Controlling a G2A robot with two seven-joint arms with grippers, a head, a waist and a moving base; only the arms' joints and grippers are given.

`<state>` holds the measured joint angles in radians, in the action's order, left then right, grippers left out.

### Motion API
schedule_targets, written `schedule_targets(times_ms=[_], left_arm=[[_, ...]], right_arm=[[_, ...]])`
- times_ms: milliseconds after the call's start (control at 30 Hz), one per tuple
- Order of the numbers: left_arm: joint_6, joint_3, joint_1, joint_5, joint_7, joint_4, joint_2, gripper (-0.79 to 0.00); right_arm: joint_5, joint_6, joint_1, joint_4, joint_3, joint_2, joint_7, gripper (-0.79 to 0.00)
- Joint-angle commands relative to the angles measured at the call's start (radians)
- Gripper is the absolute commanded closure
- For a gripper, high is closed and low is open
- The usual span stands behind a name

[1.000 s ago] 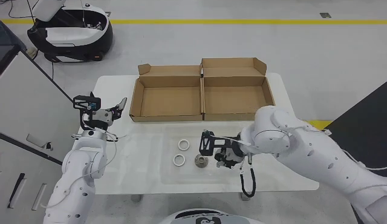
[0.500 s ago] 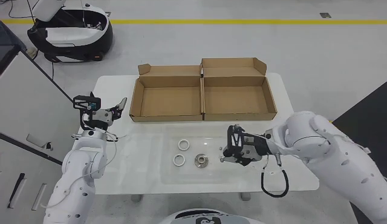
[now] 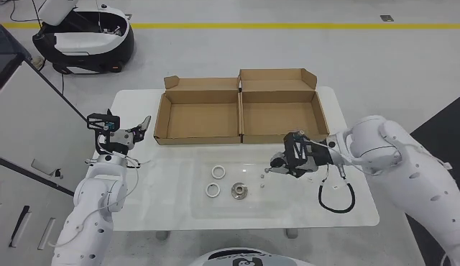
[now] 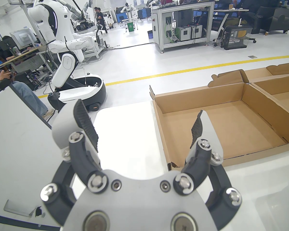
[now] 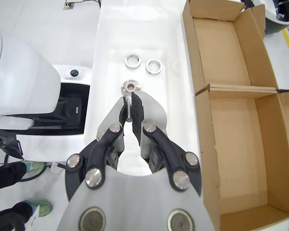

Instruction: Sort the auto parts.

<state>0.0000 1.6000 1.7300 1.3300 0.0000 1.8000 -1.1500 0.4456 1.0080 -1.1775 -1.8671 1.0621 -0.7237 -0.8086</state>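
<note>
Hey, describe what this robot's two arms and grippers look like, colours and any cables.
Both arms, left arm and right arm, wear smooth, rounded white shells. The left gripper and right gripper match: a grey metal base plate, curved black links with silver bolt heads, and two white fingers lined with black ribbed pads. A black cable loops by the right wrist.

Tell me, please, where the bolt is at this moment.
In the top view the bolt is gripped in the right claw, over the table between the metal flange and the right-hand cardboard box.
</note>
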Motion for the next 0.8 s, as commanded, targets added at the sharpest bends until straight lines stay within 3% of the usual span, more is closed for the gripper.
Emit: schedule_targets(times_ms=[0, 367, 567, 767], left_arm=[[0.0, 0.0, 0.0, 0.0, 0.0, 0.0, 0.0, -0.785], [0.0, 0.0, 0.0, 0.0, 0.0, 0.0, 0.0, -0.785], [0.0, 0.0, 0.0, 0.0, 0.0, 0.0, 0.0, -0.785], [0.0, 0.0, 0.0, 0.0, 0.0, 0.0, 0.0, -0.785]], right_arm=[[-0.012, 0.004, 0.028, 0.004, -0.017, -0.005, 0.024, 0.0], [-0.095, 0.004, 0.18, 0.027, -0.114, -0.016, 0.206, 0.0], [-0.104, 0.004, 0.213, 0.0, -0.154, -0.009, 0.4, 0.0], [-0.015, 0.004, 0.232, -0.05, -0.196, 0.011, 0.655, 0.0]])
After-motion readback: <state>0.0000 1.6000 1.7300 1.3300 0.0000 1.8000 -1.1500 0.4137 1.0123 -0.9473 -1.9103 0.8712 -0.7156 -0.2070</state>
